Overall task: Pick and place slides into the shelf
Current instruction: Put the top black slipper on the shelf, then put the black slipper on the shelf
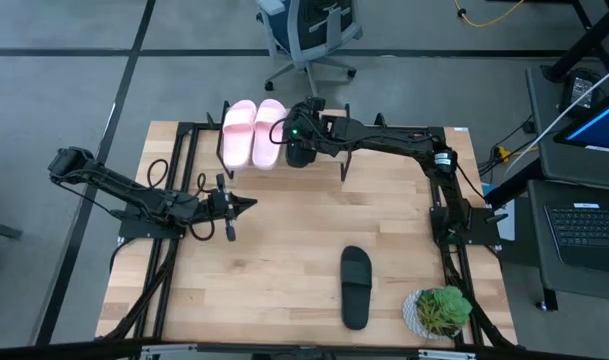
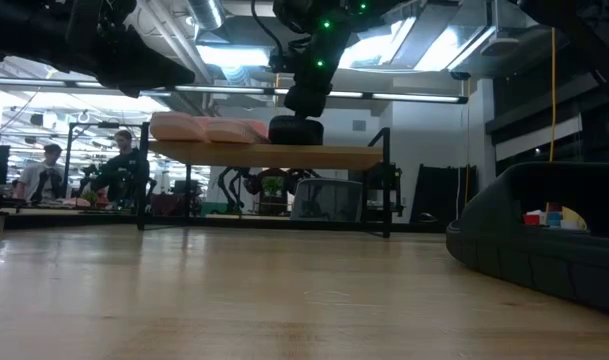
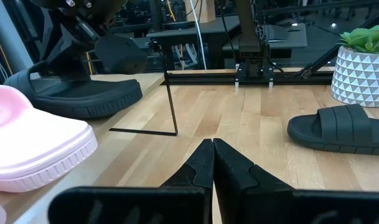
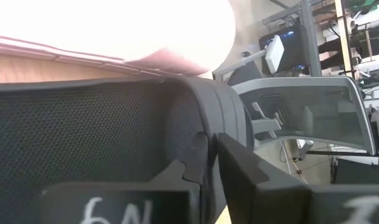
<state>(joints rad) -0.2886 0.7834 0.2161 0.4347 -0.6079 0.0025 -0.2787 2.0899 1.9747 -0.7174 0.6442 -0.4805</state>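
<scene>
Two pink slides [image 1: 252, 130] lie side by side, soles down, on the shelf [image 2: 284, 156] at the table's far edge. Right of them a black slide [image 1: 297, 156] rests on the shelf top, mostly hidden under my right gripper [image 1: 298, 140], whose fingers close on its strap. A second black slide [image 1: 356, 286] lies flat on the table near the front right. My left gripper [image 3: 213, 148] hovers shut and holds nothing, left of the table's middle and pointing right across the table. My right gripper has the black slide's strap between its two fingers, which stand only slightly apart. One finger [image 4: 190, 163] is over the textured footbed, the other [image 4: 251, 174] outside the strap. They come slanting down from the right. The slide lies on the shelf top beside a pink slide [image 4: 177, 37].
A potted plant in a white patterned pot [image 1: 441, 311] stands at the front right corner. The shelf's thin black legs [image 3: 171, 102] reach down to the table. An office chair [image 1: 309, 40] stands beyond the far edge. People sit in the room behind [image 2: 119, 165].
</scene>
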